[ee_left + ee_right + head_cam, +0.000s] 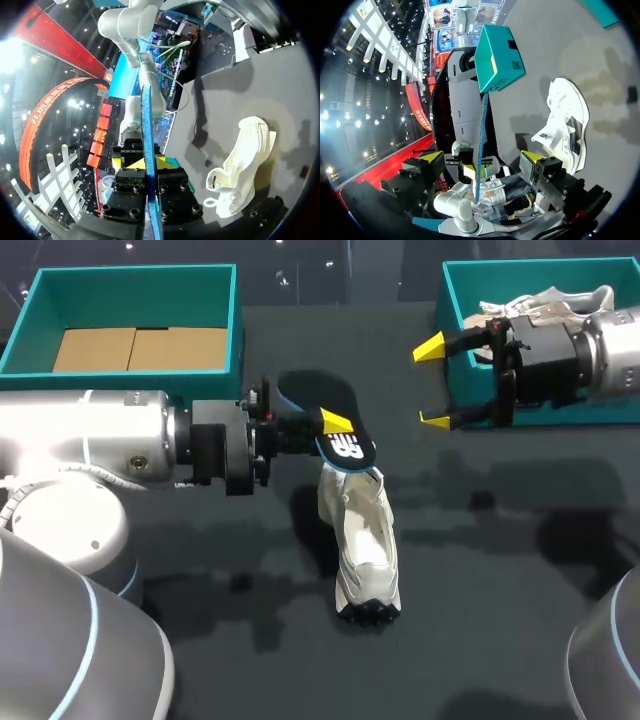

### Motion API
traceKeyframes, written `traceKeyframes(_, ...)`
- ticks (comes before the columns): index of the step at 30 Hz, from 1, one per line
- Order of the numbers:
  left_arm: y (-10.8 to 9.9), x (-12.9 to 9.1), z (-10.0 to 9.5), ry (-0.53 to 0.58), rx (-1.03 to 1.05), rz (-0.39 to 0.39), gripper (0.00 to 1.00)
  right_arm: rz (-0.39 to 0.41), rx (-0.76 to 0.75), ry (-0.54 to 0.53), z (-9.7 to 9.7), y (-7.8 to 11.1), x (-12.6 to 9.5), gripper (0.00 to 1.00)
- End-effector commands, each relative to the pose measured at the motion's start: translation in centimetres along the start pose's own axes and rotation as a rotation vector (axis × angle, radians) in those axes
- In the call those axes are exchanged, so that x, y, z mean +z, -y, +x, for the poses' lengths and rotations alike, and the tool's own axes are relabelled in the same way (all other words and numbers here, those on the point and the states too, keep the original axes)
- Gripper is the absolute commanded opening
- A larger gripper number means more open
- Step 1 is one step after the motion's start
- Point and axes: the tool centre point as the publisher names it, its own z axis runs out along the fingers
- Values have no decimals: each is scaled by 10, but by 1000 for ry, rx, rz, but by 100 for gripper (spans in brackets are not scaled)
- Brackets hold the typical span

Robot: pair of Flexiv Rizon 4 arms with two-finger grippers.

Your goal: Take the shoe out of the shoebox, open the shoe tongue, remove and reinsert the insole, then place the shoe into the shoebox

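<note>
Though near shoe (365, 545), insole (303, 393) in left gripper (146, 162)

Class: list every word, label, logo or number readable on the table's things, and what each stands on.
No words or numbers can be read.
Blue-edged black insole: white logo mark, no legible word.
White lace-up sneaker: small dark logo, too small to read.
Teal cardboard shoebox: black code patch, too small to read.
</note>
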Motion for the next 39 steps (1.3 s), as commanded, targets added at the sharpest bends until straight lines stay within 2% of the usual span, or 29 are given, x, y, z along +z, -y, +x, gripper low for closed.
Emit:
traceKeyframes(1,-3,9,3,11,37,-10,0,4,6,-24,-10,-7,14,100)
traceKeyframes(10,-10,13,-2,-3,197,-41,0,6,22,-51,-16,-13,19,100)
traceKeyframes(20,-10,13,-2,-3,197,-41,0,6,22,-51,-16,-13,19,100)
traceKeyframes(23,-9,20,0,2,247,-47,0,19,19,-28,-15,-17,26,100)
traceKeyframes(30,-12,34,5,1,300,-14,0,40,-11,-14,-17,-19,39,100)
traceKeyframes(39,-18,46,2,31,295,23,0,71,-71,-15,-18,-15,48,98)
